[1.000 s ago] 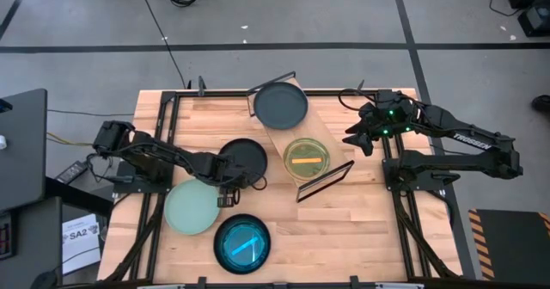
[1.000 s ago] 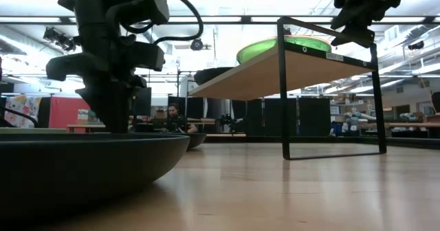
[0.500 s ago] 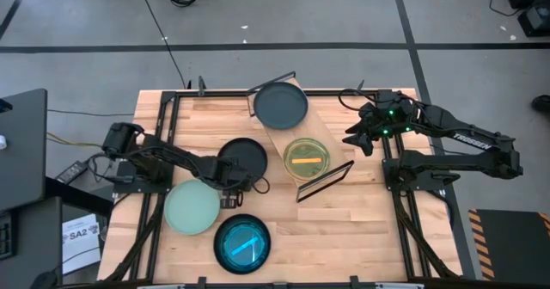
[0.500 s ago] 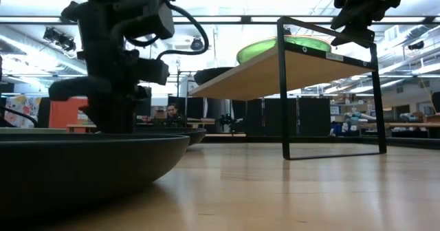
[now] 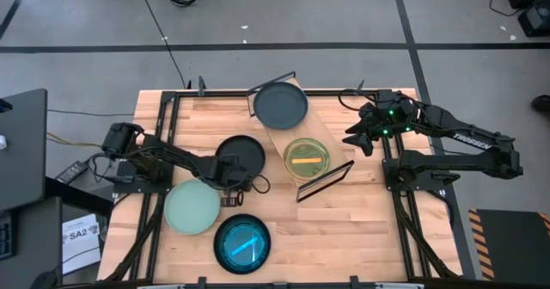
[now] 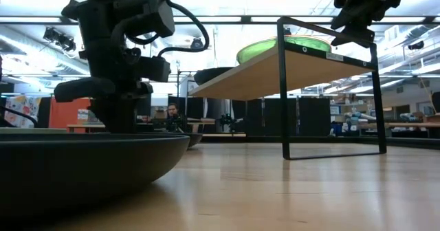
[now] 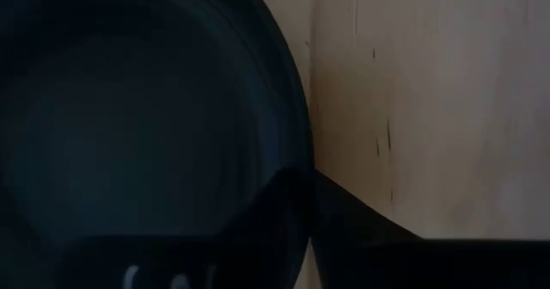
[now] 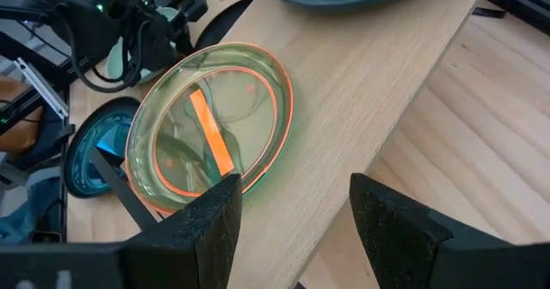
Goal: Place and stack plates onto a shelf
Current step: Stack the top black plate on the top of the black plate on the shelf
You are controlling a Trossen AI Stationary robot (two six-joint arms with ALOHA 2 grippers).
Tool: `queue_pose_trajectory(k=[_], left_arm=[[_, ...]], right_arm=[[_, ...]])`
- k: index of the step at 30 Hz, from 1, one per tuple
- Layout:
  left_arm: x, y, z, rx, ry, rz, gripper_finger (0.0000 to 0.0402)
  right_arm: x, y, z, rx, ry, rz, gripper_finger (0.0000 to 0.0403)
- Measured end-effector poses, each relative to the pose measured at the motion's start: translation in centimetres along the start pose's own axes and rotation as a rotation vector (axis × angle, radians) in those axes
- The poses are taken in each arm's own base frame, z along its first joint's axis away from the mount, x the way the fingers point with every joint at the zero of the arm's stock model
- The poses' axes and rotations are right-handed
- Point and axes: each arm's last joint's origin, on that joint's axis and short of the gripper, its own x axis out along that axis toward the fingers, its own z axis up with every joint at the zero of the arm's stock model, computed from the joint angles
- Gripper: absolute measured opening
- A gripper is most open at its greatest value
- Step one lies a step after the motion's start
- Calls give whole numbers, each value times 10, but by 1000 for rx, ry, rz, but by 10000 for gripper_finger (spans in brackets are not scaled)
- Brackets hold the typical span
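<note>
Left gripper (image 5: 230, 184) is down at the near edge of the black plate (image 5: 242, 158) on the tabletop (image 5: 361, 229). In the left wrist view one finger (image 7: 344, 224) sits at that plate's rim, and the gripper is closing, almost shut.

Right gripper (image 8: 290, 212) hangs w/ fingers spread, released, above the shelf (image 5: 322, 130) edge.

On the shelf: dark grey plate (image 5: 280, 106) at the far end, green plate w/ orange stripe (image 5: 307, 157) nearer.

Still on the tabletop: pale green plate (image 5: 192, 206) and teal plate (image 5: 241, 243). Low view partly blocked by a dark plate rim up close.
</note>
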Motion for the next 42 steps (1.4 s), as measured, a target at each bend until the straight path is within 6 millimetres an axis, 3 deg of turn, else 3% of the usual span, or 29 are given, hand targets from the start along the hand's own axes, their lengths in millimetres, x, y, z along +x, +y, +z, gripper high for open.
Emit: queue_pose_trajectory(k=[10, 18, 31, 42], left_arm=[[-24, 2, 4, 21, 52, 34, 21], [-59, -3, 20, 63, 91, 23, 21], [-141, -16, 47, 139, 64, -31, 20], [-217, -13, 73, 183, -192, -70, 20]], right_arm=[[-2, 2, 2, -96, -43, -19, 223], [-4, 11, 7, -158, -125, 7, 223], [-2, 17, 4, -178, -110, 42, 223], [-2, 21, 6, -192, -138, 67, 223]])
